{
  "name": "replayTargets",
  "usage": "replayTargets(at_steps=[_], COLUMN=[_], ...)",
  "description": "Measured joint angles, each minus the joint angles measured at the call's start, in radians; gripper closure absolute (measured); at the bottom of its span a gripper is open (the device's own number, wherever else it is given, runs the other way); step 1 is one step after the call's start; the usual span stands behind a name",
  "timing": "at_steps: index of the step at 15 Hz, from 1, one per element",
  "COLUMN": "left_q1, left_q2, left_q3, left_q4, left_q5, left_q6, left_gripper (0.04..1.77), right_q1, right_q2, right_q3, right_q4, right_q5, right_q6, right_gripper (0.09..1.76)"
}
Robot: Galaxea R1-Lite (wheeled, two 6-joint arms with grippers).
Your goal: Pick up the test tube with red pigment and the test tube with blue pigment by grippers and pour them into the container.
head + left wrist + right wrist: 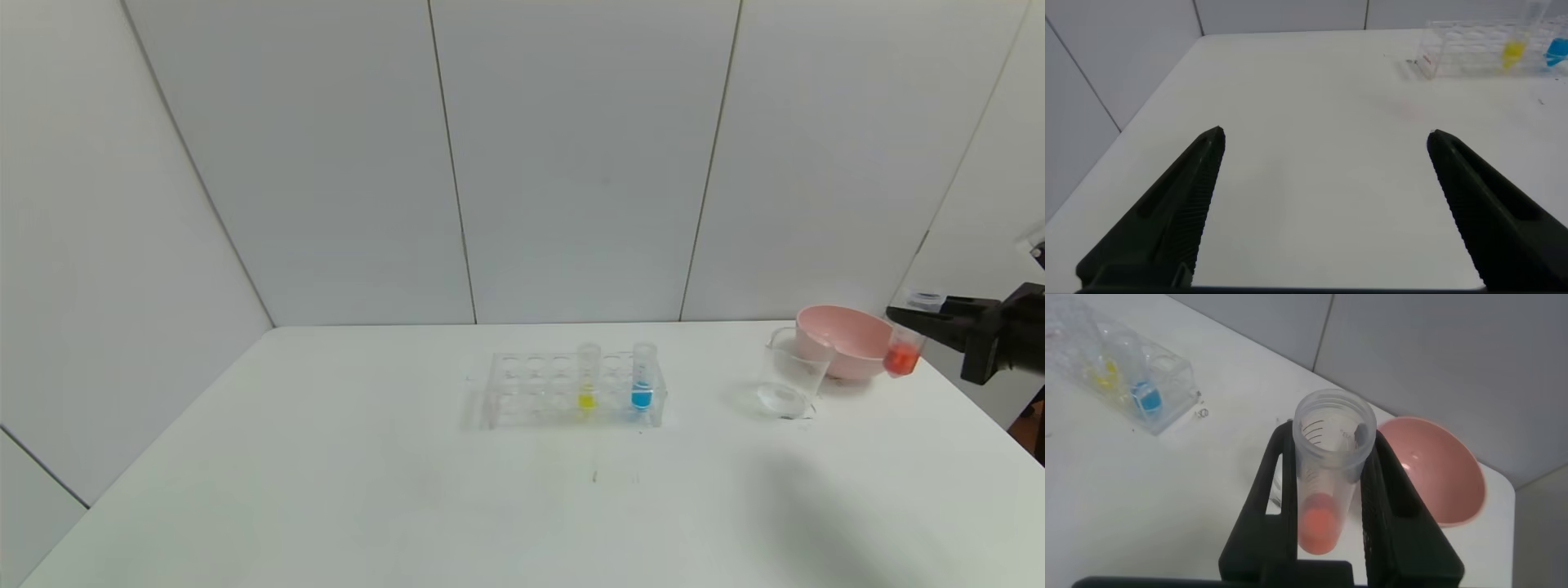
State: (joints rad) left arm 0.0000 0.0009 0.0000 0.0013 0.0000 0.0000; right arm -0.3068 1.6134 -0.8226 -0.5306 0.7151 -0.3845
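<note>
Your right gripper (908, 321) clamps the test tube with red pigment (903, 353) upright beside the pink bowl (845, 336), so carry it over the container (790, 379) and tip; the left gripper (1323, 208) waits wide open, the test tube with blue pigment (642, 385) still racked.

Red tube (902, 356) in right gripper (914, 320)

Right gripper (914, 322): held raised at the right edge of the head view, jaws clamped. Left gripper (1323, 163): seen only by its wrist camera, jaws spread wide.
</note>
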Motion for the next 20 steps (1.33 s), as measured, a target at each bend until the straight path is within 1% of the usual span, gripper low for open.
replayTargets(at_steps=[3, 6, 8, 10, 13, 14, 17, 18, 20], left_q1=[0.000, 0.000, 0.000, 0.000, 0.000, 0.000, 0.000, 0.000, 0.000], left_q2=[0.000, 0.000, 0.000, 0.000, 0.000, 0.000, 0.000, 0.000, 0.000], left_q3=[0.000, 0.000, 0.000, 0.000, 0.000, 0.000, 0.000, 0.000, 0.000], left_q4=[-0.001, -0.001, -0.001, 0.000, -0.001, 0.000, 0.000, 0.000, 0.000], left_q5=[0.000, 0.000, 0.000, 0.000, 0.000, 0.000, 0.000, 0.000, 0.000], left_q6=[0.000, 0.000, 0.000, 0.000, 0.000, 0.000, 0.000, 0.000, 0.000], left_gripper=[0.05, 0.05, 0.05, 0.05, 0.05, 0.05, 0.05, 0.05, 0.05], right_q1=[-0.042, -0.035, -0.007, 0.025, 0.065, 0.074, 0.092, 0.101, 0.119], right_q2=[0.064, 0.152, 0.203, 0.247, 0.301, 0.315, 0.343, 0.350, 0.368], right_q3=[-0.198, -0.375, -0.457, -0.524, -0.627, -0.665, -0.797, -0.839, -0.905], right_q4=[0.214, 0.371, 0.477, 0.533, 0.633, 0.700, 0.968, 1.026, 1.083], right_q5=[0.007, -0.026, -0.066, -0.146, -0.234, -0.258, -0.306, -0.325, -0.347], right_q6=[-0.097, -0.207, -0.259, -0.303, -0.350, -0.374, -0.469, -0.498, -0.574], right_gripper=[1.34, 1.34, 1.34, 1.34, 1.34, 1.34, 1.34, 1.34, 1.34])
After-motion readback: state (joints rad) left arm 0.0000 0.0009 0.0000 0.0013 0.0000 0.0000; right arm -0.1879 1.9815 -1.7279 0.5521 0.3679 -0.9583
